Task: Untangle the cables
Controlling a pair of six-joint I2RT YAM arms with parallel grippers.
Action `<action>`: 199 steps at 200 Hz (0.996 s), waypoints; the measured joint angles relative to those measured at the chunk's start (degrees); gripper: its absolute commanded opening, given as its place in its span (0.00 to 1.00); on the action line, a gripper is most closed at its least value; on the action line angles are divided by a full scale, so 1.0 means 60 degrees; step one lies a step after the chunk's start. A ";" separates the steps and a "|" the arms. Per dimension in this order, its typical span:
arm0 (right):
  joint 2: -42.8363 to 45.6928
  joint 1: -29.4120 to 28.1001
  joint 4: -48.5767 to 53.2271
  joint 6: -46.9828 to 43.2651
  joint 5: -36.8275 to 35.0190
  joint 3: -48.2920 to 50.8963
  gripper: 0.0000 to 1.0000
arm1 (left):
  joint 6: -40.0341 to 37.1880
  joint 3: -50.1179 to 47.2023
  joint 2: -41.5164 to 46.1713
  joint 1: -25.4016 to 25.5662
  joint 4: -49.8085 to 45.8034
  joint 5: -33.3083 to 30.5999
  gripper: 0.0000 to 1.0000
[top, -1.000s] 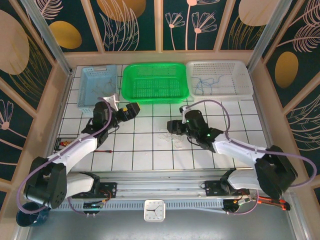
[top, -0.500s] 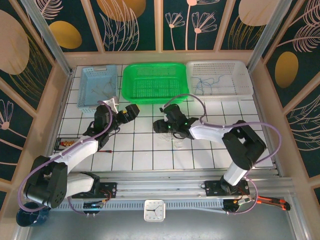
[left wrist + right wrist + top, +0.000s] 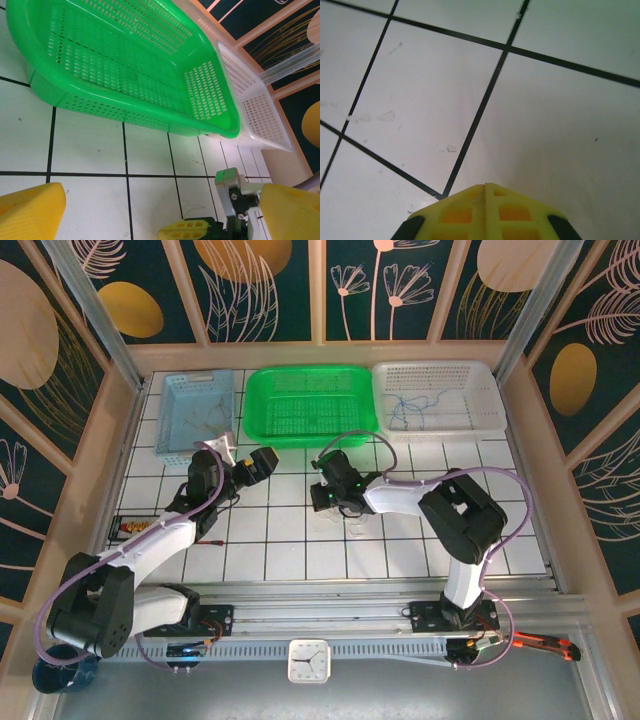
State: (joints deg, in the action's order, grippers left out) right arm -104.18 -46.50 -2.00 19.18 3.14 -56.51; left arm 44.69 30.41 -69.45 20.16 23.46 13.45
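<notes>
as we read it from above, table: white tiled table top [image 3: 300,560] with black grid lines, three baskets along its far edge.
baskets: pale blue perforated plastic basket [image 3: 165,420] on the left, bright green perforated plastic basket [image 3: 255,400] in the middle, white perforated plastic basket [image 3: 440,368] on the right.
loose cables: faint whitish hair-thin wire tangle [image 3: 350,524] on the tiles, just beside the right gripper [image 3: 486,190]; we cannot tell whether they touch.
binned cables: thin blue wire [image 3: 412,406] lies in the white basket; pale wires [image 3: 205,420] lie in the blue basket.
left gripper [image 3: 262,462]: yellow fingers [image 3: 30,212] spread wide, nothing between them, near the green basket's near-left corner.
right gripper: yellow fingertips pressed flat together, low over a tile; we cannot tell whether a wire is pinched in the seam.
</notes>
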 measured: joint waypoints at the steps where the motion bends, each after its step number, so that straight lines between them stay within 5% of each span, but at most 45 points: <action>1: 0.0007 0.0000 -0.0004 0.0022 0.0007 0.0000 0.00 | 0.0000 0.0000 0.0004 0.0000 0.0000 0.0000 0.99; 33: 0.0557 0.0000 0.0226 0.0033 0.0022 0.0007 0.00 | 0.0000 -0.0025 0.0033 0.0000 0.0095 0.0004 0.99; 107: 0.4554 0.0382 0.0313 0.0433 -0.0011 0.0321 0.00 | -0.0011 -0.0357 0.0233 0.0000 0.1042 0.0441 0.99; 199: 0.5781 0.0386 0.0361 0.0903 0.0168 0.0280 0.00 | -0.1246 -0.0353 0.0648 0.0670 0.2211 0.2040 0.98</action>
State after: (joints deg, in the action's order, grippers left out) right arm -69.49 -44.18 0.16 24.60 4.14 -54.83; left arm 37.21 28.29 -65.56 24.18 36.73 25.69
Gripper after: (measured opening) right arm 0.057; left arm 0.986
